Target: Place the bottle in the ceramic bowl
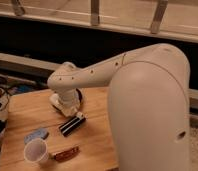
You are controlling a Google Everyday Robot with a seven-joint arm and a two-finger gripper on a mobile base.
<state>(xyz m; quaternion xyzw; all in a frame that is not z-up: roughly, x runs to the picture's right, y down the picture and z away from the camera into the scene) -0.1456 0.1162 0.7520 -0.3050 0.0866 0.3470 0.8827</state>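
My white arm reaches from the right across the wooden table (pixel 22 112) to its far side. The gripper (pixel 67 106) hangs below the wrist, right over the ceramic bowl. Only a dark sliver of the bowl's rim (pixel 80 96) shows beside the gripper; the rest is hidden by it. The bottle does not show as a separate thing; it is hidden behind the wrist and gripper.
A black rectangular bar (pixel 72 123) lies just in front of the gripper. A brown wrapped bar (pixel 66 154) and a white cup (pixel 36 150) sit near the front edge, with a blue object (pixel 36 135) to the left. Cables lie off the table's left side.
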